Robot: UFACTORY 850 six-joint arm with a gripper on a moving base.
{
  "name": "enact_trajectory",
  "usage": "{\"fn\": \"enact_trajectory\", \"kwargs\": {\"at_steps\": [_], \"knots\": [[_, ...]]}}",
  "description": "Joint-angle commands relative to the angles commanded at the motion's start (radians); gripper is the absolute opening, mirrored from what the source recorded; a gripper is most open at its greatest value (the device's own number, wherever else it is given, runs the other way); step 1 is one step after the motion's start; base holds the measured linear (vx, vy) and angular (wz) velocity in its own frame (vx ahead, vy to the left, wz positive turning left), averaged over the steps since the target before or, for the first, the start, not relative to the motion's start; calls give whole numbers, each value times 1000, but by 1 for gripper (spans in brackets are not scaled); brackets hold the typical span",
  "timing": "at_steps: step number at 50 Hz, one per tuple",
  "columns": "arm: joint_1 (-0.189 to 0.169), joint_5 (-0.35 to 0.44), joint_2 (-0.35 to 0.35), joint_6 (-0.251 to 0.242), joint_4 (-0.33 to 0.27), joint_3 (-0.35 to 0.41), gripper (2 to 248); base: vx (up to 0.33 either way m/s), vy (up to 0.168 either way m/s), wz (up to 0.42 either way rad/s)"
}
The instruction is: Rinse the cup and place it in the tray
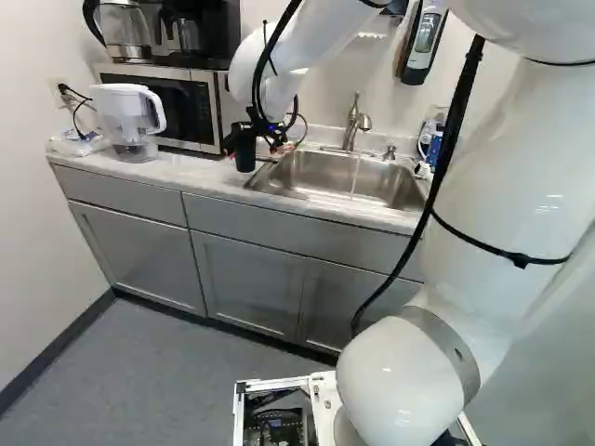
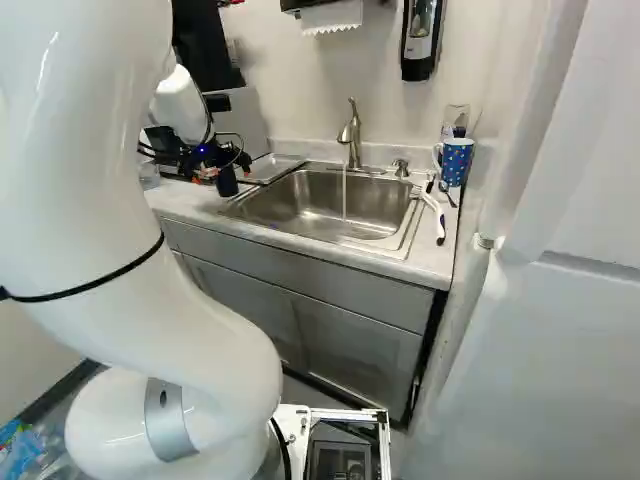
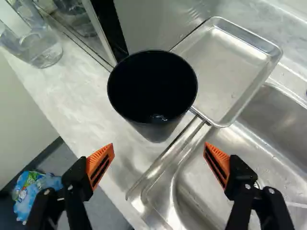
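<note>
Pale stone surface runs along the wall over gray cabinets, with a steel sink set into it. Over its end nearest the microwave, the gripper has its two fingers spread wide, nothing held, orange pads facing each other across a gap. Just ahead of them stands the black cup, upright on the surface, its mouth up, with a small glint inside.

Close by the cup is the metal tray, lying flat with one corner reaching over the sink's rim; whether cup and tray touch is hidden. On its other side the microwave crowds the cup, and past that stands a clear pitcher. A kettle and a coffee maker sit on top of the microwave.

Water runs from the faucet into the sink. Beyond the sink's other side are a white-handled brush and a blue patterned mug, well apart from the gripper.
</note>
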Motion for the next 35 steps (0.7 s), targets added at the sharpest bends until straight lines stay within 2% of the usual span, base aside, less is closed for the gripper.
{"fn": "enact_trajectory", "kwargs": {"at_steps": [22, 35], "knots": [[1, 177, -42, 0, 26, 8, 247, 0, 0, 0], [8, 286, -35, 0, 42, 46, 247, 0, 0, 0]]}}
